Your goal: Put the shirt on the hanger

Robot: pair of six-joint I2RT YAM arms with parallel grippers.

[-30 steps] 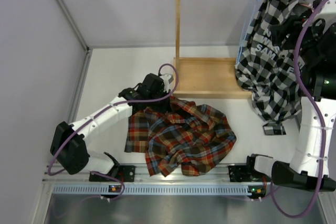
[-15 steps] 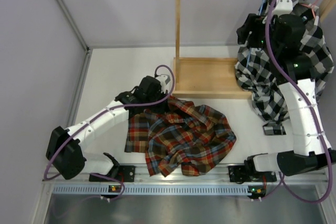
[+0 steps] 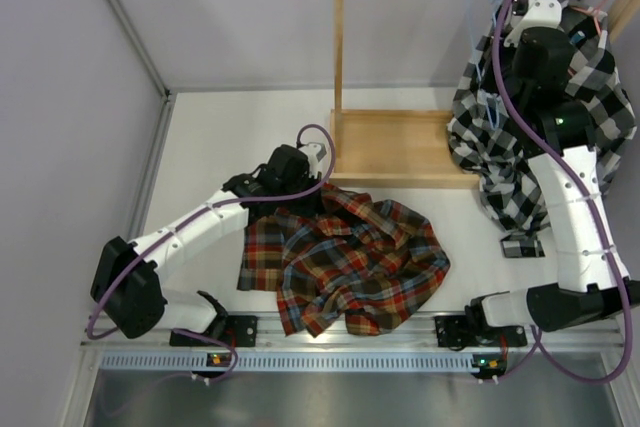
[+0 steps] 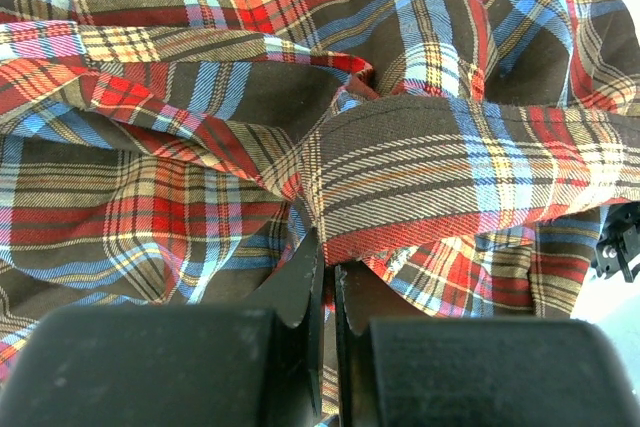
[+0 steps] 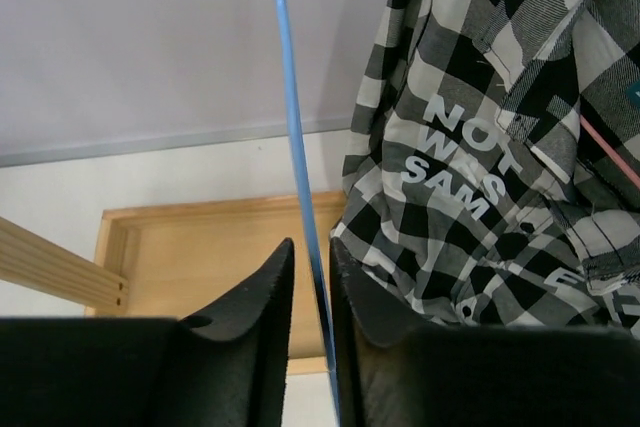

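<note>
Red, orange, brown and blue plaid flannel shirt: unmoved on tabletop, fold pinched by left fingers | right fingers: newly narrowed astride thin light-blue wire hanger, clamp unclear | hanger pickup likely starting

Crumpled plaid shirt, thin blue hanger

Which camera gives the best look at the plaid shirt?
Top external: the whole shirt shows, crumpled on the table. Left wrist shows only close-up folds; right wrist shows none of it.
</note>
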